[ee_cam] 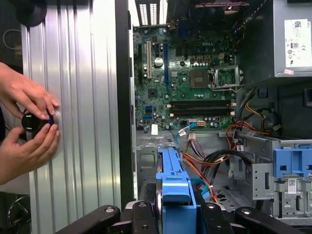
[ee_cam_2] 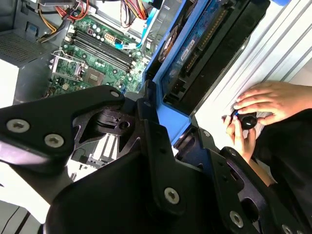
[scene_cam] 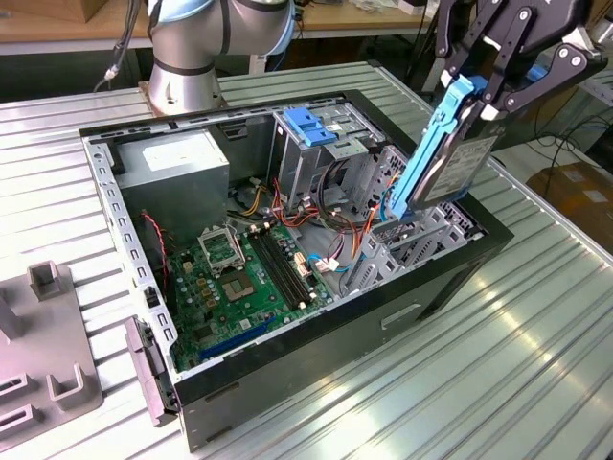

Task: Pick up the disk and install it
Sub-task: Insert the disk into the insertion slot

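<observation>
My gripper (scene_cam: 476, 99) is shut on the disk (scene_cam: 458, 165), a silver-grey drive in a blue carrier rail. It holds the disk tilted on edge above the end of the open computer case (scene_cam: 287, 374) at the exterior view's right. The disk's lower end hangs just over the grey metal bay (scene_cam: 419, 244) there. In both wrist views the blue carrier (ee_cam_2: 171, 113) (ee_cam: 175, 187) sits between the black fingers (ee_cam_2: 146, 161), and the disk's underside (ee_cam_2: 204, 48) faces the second wrist view.
Inside the case lie the motherboard (scene_cam: 239, 273), the grey power-supply box (scene_cam: 182, 165), a drive cage with a blue handle (scene_cam: 311, 125) and loose cables (ee_cam: 214, 161). A person's hands (ee_cam: 29, 126) hold a black knob (ee_cam_2: 247, 121) on the ribbed table beside the case. A grey fixture (scene_cam: 43, 359) stands at the exterior view's left.
</observation>
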`<action>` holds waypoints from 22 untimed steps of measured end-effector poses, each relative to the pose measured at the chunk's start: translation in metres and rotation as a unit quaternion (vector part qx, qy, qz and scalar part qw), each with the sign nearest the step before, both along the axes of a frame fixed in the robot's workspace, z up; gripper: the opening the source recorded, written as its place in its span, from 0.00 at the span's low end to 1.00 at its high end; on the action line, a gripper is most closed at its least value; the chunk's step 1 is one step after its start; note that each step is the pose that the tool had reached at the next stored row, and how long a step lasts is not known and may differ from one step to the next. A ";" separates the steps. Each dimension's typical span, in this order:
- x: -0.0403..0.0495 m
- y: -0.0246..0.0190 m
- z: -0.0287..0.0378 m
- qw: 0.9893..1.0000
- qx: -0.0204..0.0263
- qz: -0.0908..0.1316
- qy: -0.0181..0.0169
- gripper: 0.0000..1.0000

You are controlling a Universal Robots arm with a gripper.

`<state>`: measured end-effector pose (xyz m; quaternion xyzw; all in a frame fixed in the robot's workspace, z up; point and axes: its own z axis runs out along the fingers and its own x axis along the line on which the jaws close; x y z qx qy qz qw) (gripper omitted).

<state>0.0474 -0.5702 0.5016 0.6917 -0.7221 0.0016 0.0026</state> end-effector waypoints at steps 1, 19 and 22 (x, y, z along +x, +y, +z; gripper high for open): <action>0.0005 -0.0001 -0.0012 1.000 0.000 0.000 0.000 0.37; 0.0086 0.0074 -0.0391 1.000 -0.001 -0.017 0.000 0.37; 0.0086 0.0074 -0.0435 1.000 -0.001 -0.016 0.000 0.37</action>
